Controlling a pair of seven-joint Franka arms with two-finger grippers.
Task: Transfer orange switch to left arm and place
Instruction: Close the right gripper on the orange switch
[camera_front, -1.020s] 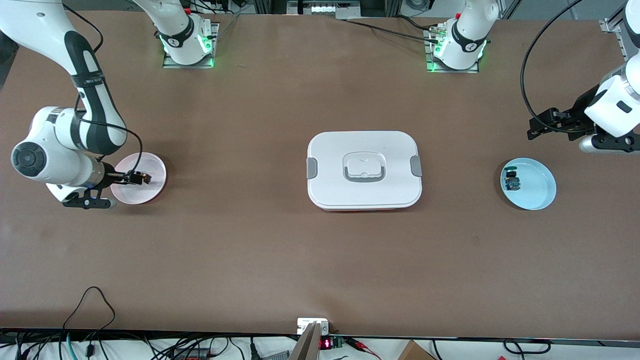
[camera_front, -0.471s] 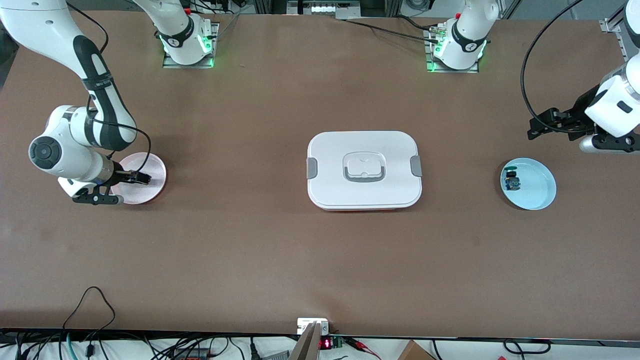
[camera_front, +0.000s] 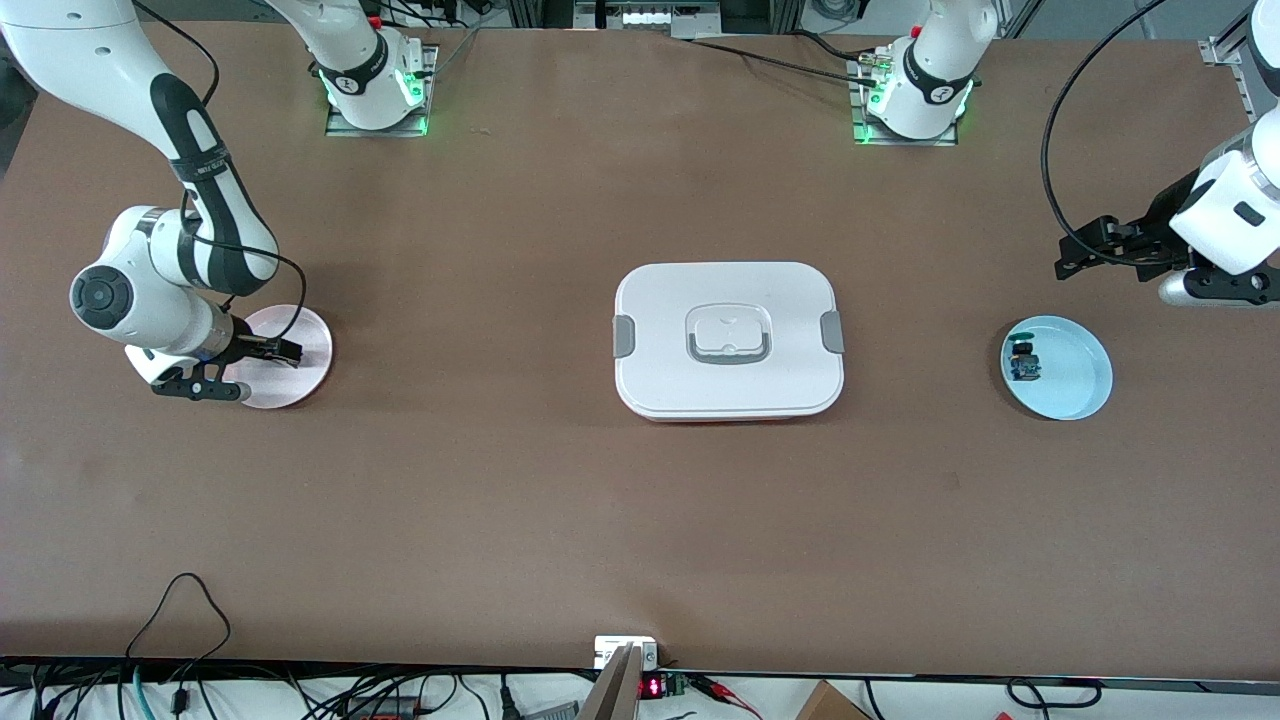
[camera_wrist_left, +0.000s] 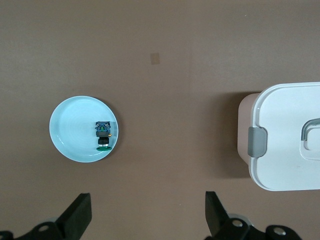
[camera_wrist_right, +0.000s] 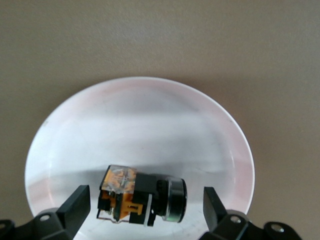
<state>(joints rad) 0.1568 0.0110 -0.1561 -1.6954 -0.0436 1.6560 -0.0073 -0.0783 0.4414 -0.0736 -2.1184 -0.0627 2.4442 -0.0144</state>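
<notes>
The orange switch, black with an orange end, lies on its side on the pink plate. My right gripper is open low over that plate, one finger on each side of the switch, neither touching it. In the front view the right gripper covers the switch on the pink plate. My left gripper is open and empty in the air over the table beside the blue plate; it waits. It also shows in the left wrist view. The white box stands mid-table between the plates.
The blue plate holds a small blue-bodied component with a green cap, which also shows in the left wrist view. The box's clip end shows in the left wrist view. Cables and the arm bases line the table's edges.
The right arm's wrist has shifted slightly over the pink plate and come lower, with the fingers still around the switch. The left arm has not moved.
</notes>
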